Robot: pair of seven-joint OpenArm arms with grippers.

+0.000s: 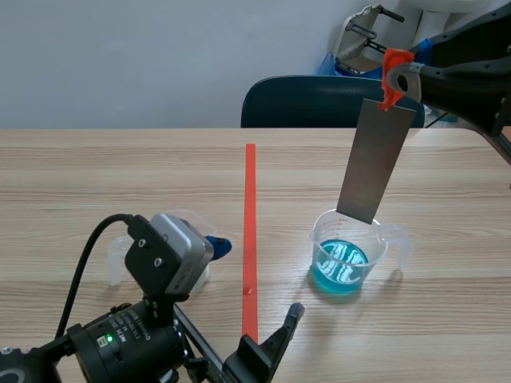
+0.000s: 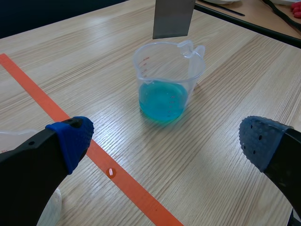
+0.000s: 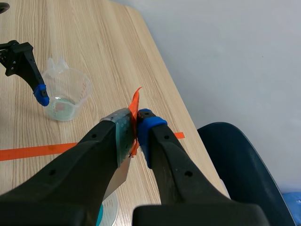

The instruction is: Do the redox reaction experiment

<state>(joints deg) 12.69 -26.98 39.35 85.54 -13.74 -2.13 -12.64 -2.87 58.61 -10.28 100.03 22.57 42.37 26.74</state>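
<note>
A clear beaker (image 1: 347, 254) of blue liquid (image 2: 162, 101) stands right of the tape line. A grey metal plate (image 1: 374, 159) hangs tilted above it, its lower edge at the beaker's rim (image 2: 167, 47). An orange clip (image 1: 393, 76) holds the plate's top, and my right gripper (image 1: 409, 78) is shut on that clip (image 3: 134, 106). My left gripper (image 1: 257, 279) stands open low at the near left, and the blue beaker lies ahead of its fingers (image 2: 167, 141). Nothing is between its pads (image 2: 75, 136).
A second clear beaker (image 1: 120, 259) stands at the left, partly behind my left wrist; the right wrist view shows that beaker (image 3: 66, 94) with little in it. A dark chair (image 1: 319, 102) stands beyond the far table edge.
</note>
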